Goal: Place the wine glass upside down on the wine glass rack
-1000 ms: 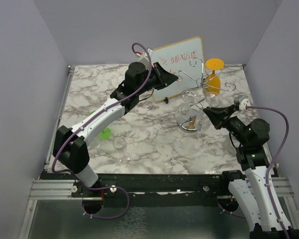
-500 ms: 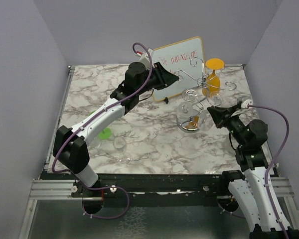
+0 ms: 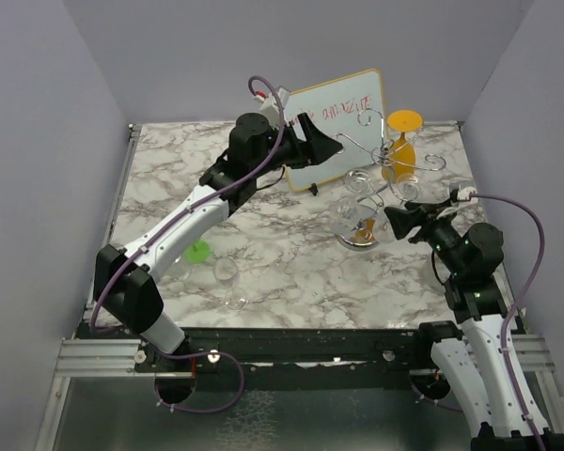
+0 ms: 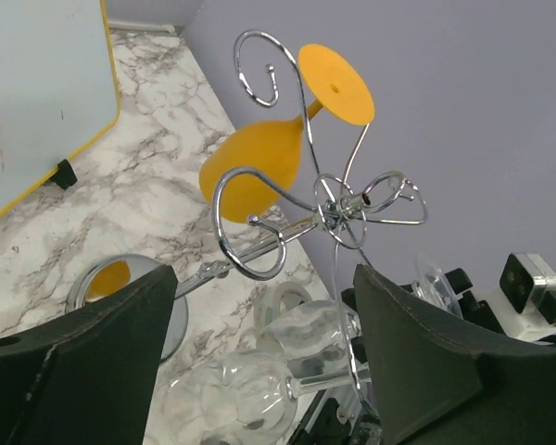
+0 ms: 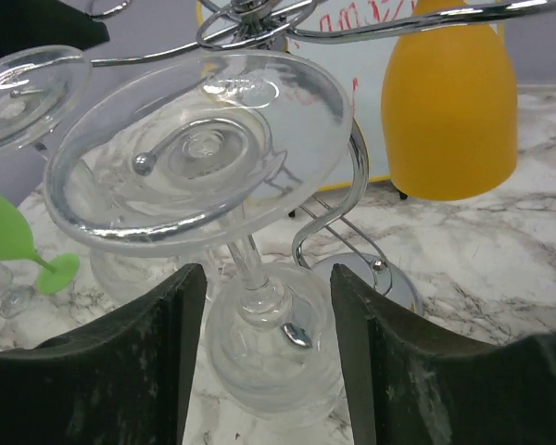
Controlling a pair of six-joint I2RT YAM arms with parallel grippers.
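The wine glass rack (image 3: 383, 162) stands at the back right on its round disc base (image 3: 357, 237). A clear wine glass (image 5: 259, 278) hangs upside down from a rack arm, its foot (image 5: 199, 148) on the wire loop. My right gripper (image 5: 269, 366) is open, one jaw on either side of the glass's bowl. My left gripper (image 4: 259, 371) is open too and faces the rack's hub (image 4: 338, 209) from the whiteboard side, holding nothing. In the top view the left gripper (image 3: 331, 146) sits left of the rack and the right gripper (image 3: 387, 219) sits at its right.
An orange glass (image 3: 401, 143) and another clear glass (image 3: 357, 181) also hang on the rack. A tilted whiteboard (image 3: 334, 127) stands behind it. A green glass (image 3: 195, 250) and clear glasses (image 3: 227, 272) rest on the marble table (image 3: 282, 254) at the front left.
Both grippers have opened. The right one has let go of the clear glass, which hangs on the rack. The left arm has lifted slightly.
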